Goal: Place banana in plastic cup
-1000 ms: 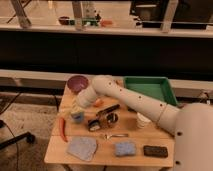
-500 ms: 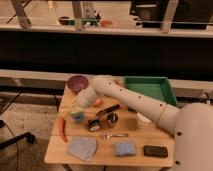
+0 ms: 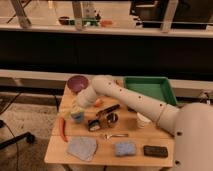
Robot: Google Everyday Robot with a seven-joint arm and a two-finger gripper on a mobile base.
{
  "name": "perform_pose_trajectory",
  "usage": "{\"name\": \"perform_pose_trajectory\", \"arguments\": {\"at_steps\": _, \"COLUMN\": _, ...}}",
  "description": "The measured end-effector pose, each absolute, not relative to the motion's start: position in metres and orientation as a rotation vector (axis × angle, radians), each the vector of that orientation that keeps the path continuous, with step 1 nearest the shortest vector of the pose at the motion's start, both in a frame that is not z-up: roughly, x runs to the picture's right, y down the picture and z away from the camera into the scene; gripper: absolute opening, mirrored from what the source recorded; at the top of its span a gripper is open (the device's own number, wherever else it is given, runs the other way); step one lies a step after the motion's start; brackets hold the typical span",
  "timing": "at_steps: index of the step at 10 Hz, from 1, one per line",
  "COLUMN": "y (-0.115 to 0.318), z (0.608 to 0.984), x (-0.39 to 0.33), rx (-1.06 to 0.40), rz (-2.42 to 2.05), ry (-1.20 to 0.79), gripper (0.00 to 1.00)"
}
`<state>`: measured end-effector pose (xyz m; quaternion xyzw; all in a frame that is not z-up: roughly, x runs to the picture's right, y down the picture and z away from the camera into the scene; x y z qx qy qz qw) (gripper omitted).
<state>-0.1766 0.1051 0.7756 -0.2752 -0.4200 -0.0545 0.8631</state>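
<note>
The light-blue plastic cup [image 3: 77, 118] stands near the left side of the wooden table [image 3: 135, 137]. My gripper [image 3: 77, 106] hangs right over the cup's mouth, at the end of the white arm that reaches in from the right. A slim yellowish piece, the banana [image 3: 74, 105], shows at the gripper's tip, held there and pointing down at the cup. Most of the banana is hidden by the gripper.
A purple bowl [image 3: 78, 82] sits behind the cup and a red chili [image 3: 62, 129] lies to its left. Beside the cup are an orange fruit [image 3: 99, 103], metal cup [image 3: 111, 119] and white cup [image 3: 143, 120]. A green tray [image 3: 148, 88] is back right; cloth [image 3: 81, 148], sponge [image 3: 125, 148] and fork [image 3: 116, 135] lie in front.
</note>
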Motion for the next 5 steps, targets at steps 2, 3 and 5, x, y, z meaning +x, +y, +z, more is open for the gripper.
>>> {"name": "perform_pose_trajectory", "arguments": {"at_steps": 2, "y": 0.1054, "z": 0.7757, "x": -0.1766, "rx": -0.578, "rz": -0.114, "ry": -0.881, "gripper": 0.17}}
{"name": "perform_pose_trajectory", "arguments": {"at_steps": 3, "y": 0.1053, "z": 0.7757, "x": -0.1766, "rx": -0.577, "rz": -0.114, "ry": -0.881, "gripper": 0.13}}
{"name": "perform_pose_trajectory", "arguments": {"at_steps": 5, "y": 0.1054, "z": 0.7757, "x": -0.1766, "rx": -0.577, "rz": -0.114, "ry": -0.881, "gripper": 0.23}}
